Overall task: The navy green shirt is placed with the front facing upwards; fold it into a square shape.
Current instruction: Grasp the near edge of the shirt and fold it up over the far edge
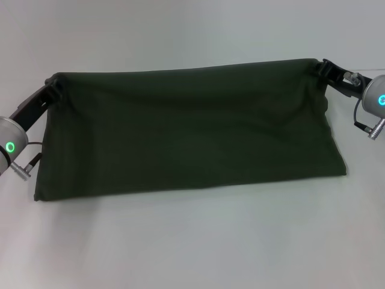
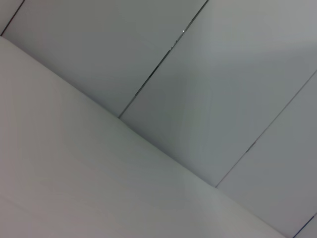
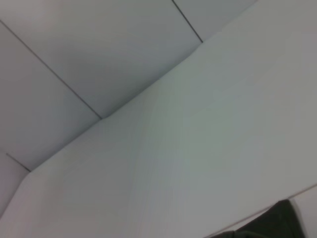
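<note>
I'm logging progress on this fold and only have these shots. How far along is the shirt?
Done: the navy green shirt looks folded once, showing plain green and no lettering. In hand: the left gripper and right gripper each hold a far corner, the top edge stretched between them and the lower edge resting on the table. Left: it forms a wide band, not a square, so more folds appear needed.
</note>
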Robot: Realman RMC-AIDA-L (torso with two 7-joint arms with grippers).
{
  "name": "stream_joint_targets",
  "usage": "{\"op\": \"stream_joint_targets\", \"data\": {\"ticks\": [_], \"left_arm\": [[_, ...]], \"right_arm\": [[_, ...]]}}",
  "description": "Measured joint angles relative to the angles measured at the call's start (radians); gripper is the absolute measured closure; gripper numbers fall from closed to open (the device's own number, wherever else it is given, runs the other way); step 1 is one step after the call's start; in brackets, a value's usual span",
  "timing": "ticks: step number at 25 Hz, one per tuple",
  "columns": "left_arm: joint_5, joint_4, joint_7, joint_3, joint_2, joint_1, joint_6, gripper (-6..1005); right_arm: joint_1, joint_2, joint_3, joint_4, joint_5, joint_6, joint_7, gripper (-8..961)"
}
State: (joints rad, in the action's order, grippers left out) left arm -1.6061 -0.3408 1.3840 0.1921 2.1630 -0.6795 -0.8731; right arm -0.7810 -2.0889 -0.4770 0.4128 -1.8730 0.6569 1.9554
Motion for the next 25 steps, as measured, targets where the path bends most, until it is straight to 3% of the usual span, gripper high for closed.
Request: {"op": "stream_joint_targets", "data": {"ticks": [16,23,25], "left_arm": [[0.075,0.029,-0.061,-0.002,0.000,-0.001,0.011,938],[0.164,0.056,-0.119,-0.002,0.000,0.002,0.013,928],[0.167,0.057,-0.126,-0.002,0.000,0.002,0.013,850]], "right_arm": [[-0.013,-0.003,0.000,-0.002,0.007,-0.031,-0.010,787],[-0.015,-0.003,0.000,-0.029,0.121,-0.036,-0.125,783],[-0.015,-0.003,0.000,-0.033,0.136,-0.035,-0.135,693]]}}
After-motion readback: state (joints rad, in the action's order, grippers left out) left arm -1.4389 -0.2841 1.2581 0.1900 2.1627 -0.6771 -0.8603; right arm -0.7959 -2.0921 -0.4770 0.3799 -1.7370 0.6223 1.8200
